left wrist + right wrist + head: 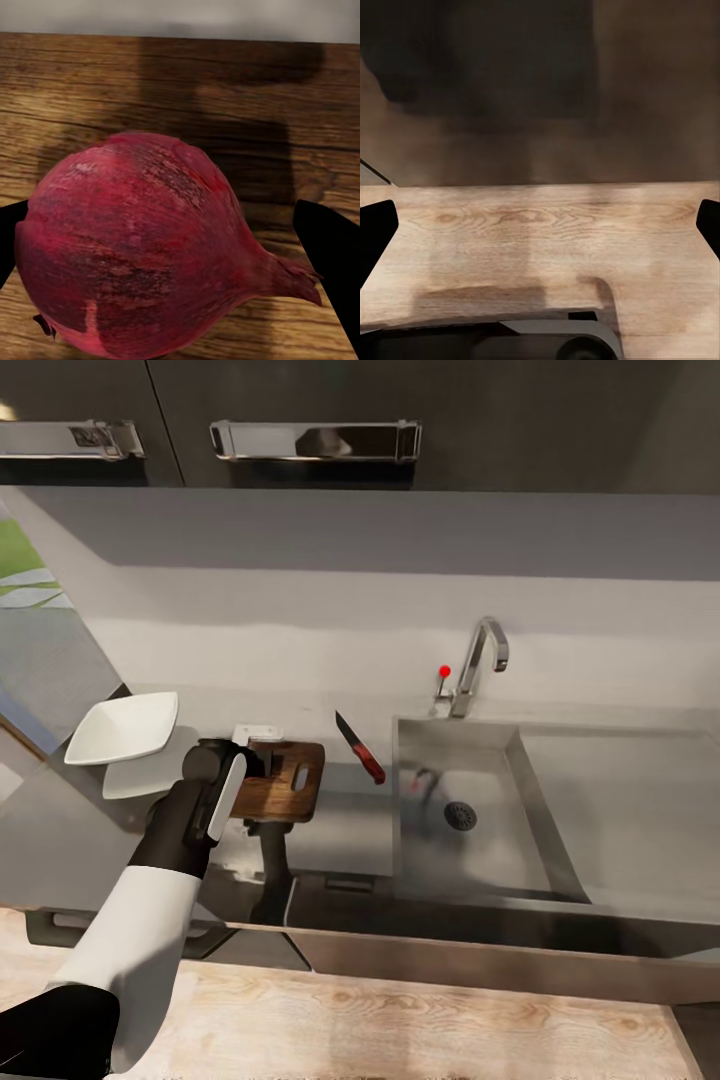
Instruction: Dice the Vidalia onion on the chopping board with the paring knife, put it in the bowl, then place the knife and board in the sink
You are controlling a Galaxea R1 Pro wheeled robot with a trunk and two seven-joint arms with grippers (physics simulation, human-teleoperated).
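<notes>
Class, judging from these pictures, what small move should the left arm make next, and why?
Probably open the left gripper and lift away: the Vidalia onion already sits over the chopping board, whole, while the paring knife lies untouched on the countertop beside it.

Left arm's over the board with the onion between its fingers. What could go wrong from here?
1. The Vidalia onion is round; on release it may roll off the small chopping board.
2. The paring knife lies close to the sink edge; a nudge might tip it in early.
3. The left gripper fingers look spread either side, with contact unclear, so the onion may shift.
</notes>
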